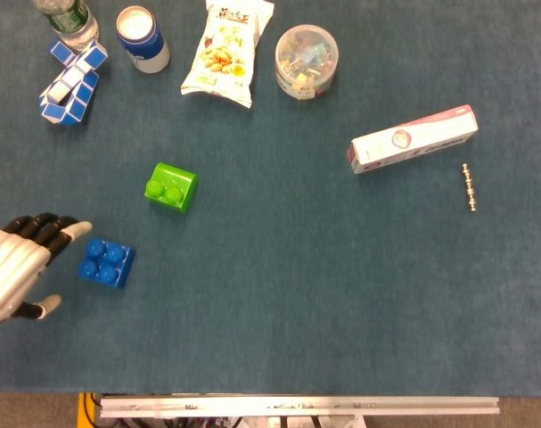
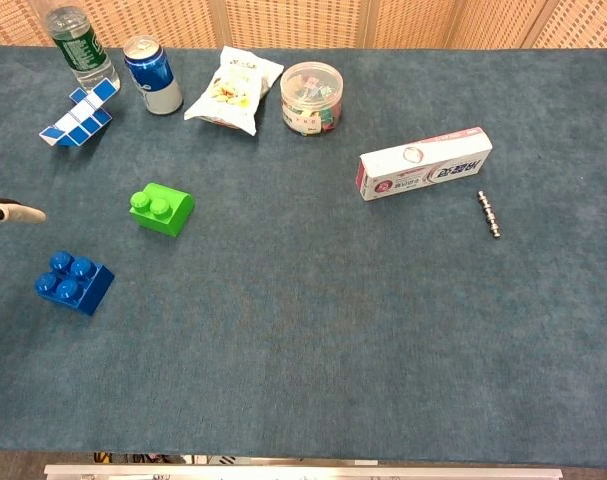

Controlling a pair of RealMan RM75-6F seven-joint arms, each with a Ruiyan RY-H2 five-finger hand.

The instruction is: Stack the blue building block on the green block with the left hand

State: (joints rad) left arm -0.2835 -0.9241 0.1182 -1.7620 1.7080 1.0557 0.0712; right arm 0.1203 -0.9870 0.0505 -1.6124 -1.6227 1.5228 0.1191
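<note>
Fingers (image 1: 49, 234) spread beside blue block (image 1: 107, 262), left hand (image 1: 19, 266) (edge-cropped), empty

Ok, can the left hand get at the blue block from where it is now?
Probably yes. The left hand is open, just beside the blue block, with only bare table between them. The green block sits apart, so nothing looks in the way.
</note>
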